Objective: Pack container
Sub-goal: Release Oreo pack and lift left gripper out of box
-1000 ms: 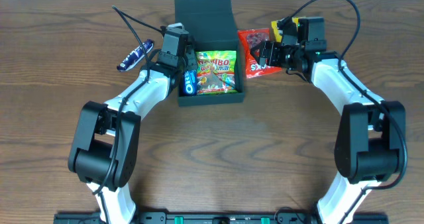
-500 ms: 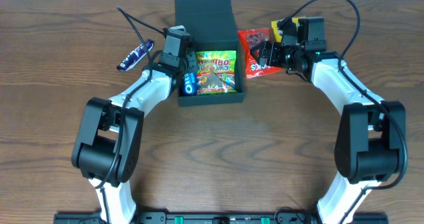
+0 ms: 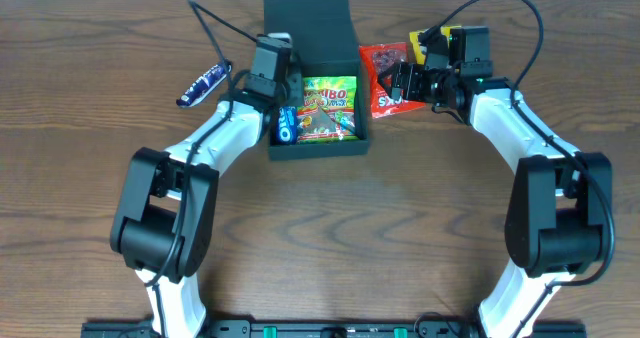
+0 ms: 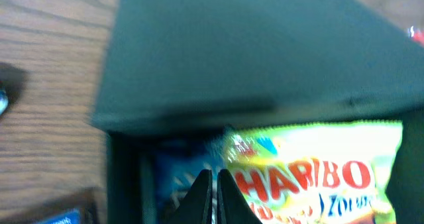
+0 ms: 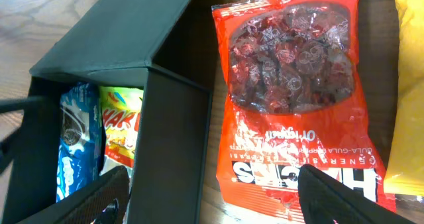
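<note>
I read the container (image 3: pixel 318 147) at upper centre of the overhead view, standing on the wooden table (image 3: pixel 330 238). Its flap lid (image 3: pixel 308 26) is open and stands up at the far edge of the box.

Contents, as seen from overhead:
- A Haribo packet (image 3: pixel 327 108) fills most of the interior.
- A blue Oreo packet (image 3: pixel 286 124) sits along the left wall, touching the Haribo packet.

The left gripper (image 4: pixel 212 181) hangs over the upper left corner of the container. In the left wrist view its fingers are together, with only a thin slit between them and nothing held. Below the tips I see the top edge of the Haribo packet and the blue wrapper beside it. This view is blurred.

The right gripper (image 5: pixel 212 184) hovers just right of the container, with its fingers spread wide apart. It is above a red sweets packet (image 5: pixel 291 91), which lies flat on the table against the container's right wall. A yellow packet (image 5: pixel 407 85) lies just beside the red one, at the right edge of the right wrist view.

A small blue-and-white wrapped snack (image 3: pixel 204 82) lies on the table in the upper left of the overhead view, well apart from the container.
</note>
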